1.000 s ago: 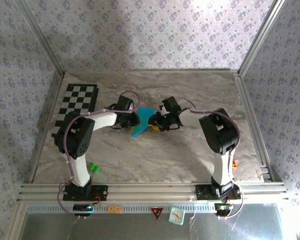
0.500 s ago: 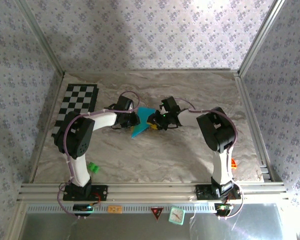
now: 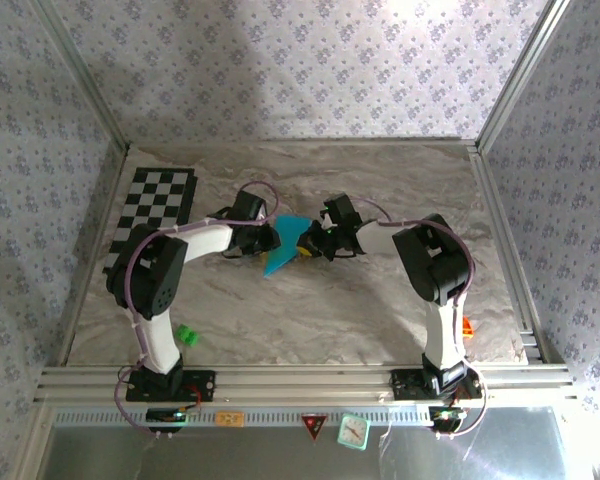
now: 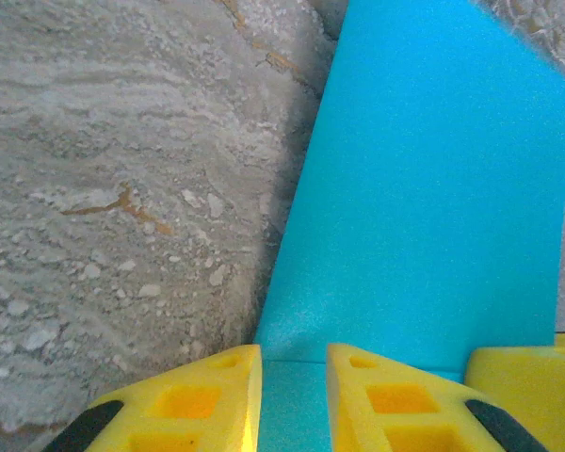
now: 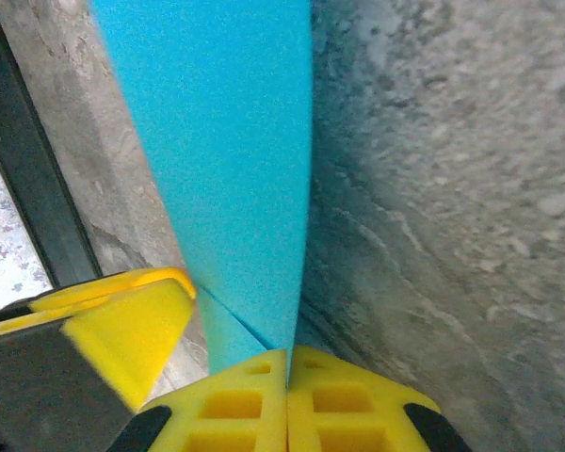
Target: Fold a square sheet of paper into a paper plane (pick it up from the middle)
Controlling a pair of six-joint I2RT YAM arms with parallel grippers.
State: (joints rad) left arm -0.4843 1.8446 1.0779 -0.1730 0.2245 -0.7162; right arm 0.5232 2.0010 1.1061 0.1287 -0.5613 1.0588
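Note:
The square sheet of paper is cyan-blue and creased, lying mid-table between my two grippers. My left gripper comes at it from the left. In the left wrist view its yellow fingertips stand slightly apart with the paper showing in the gap of the left gripper; whether they pinch it is unclear. My right gripper meets the paper from the right. In the right wrist view the right gripper has its jaws closed on a raised fold of the paper.
A black-and-white checkerboard mat lies at the back left. A small green block sits by the left arm's base. A small orange object lies beside the right arm. Metal frame rails border the marble-patterned table.
The right gripper's jaws have closed onto the paper. The paper's right part has lifted slightly. Both arms have hardly moved.

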